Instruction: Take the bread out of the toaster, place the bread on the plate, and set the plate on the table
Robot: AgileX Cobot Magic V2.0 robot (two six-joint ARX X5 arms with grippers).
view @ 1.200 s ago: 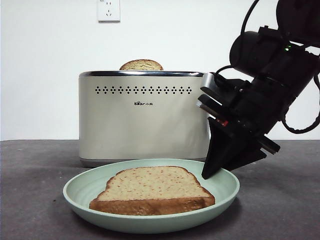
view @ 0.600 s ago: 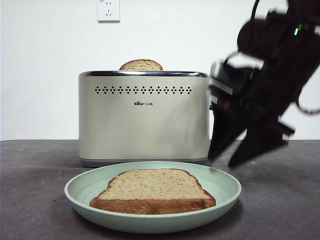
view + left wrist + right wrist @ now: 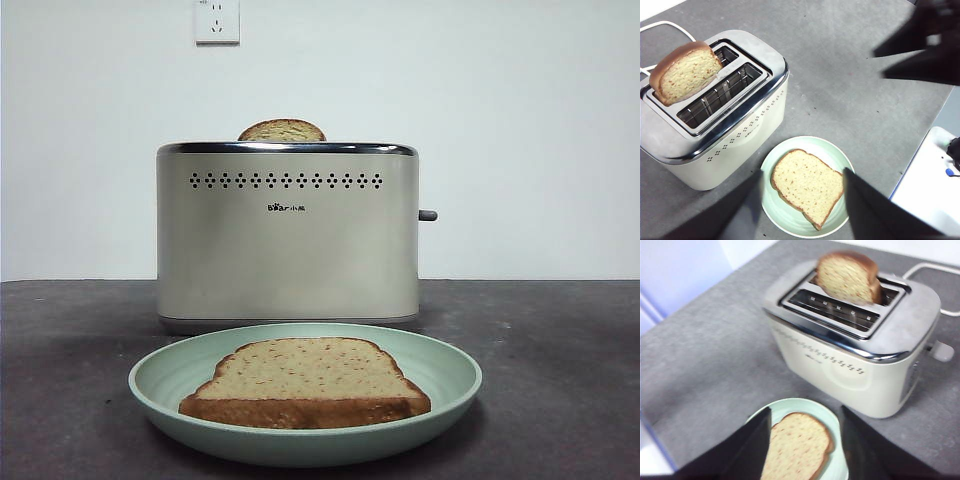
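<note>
White wall behind, outlet (image 3: 217, 21) cut off at 12 o'clock. Table (image 3: 560, 380) grey. Toaster (image 3: 288, 240) centre, second slice (image 3: 283, 130) mostly hidden in its rear slot. Plate (image 3: 160, 385) at 6 o'clock of toaster, bread (image 3: 305, 382) flat on it. Left gripper (image 3: 802, 200) and right gripper (image 3: 805, 437) both spread wide above plate, holding nothing, blurry.

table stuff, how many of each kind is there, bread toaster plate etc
Bread slices: 2, one lying on the plate and one standing in the toaster's back slot
Toaster: 1
Plate: 1
White power cord: 1
Total: 5
</note>
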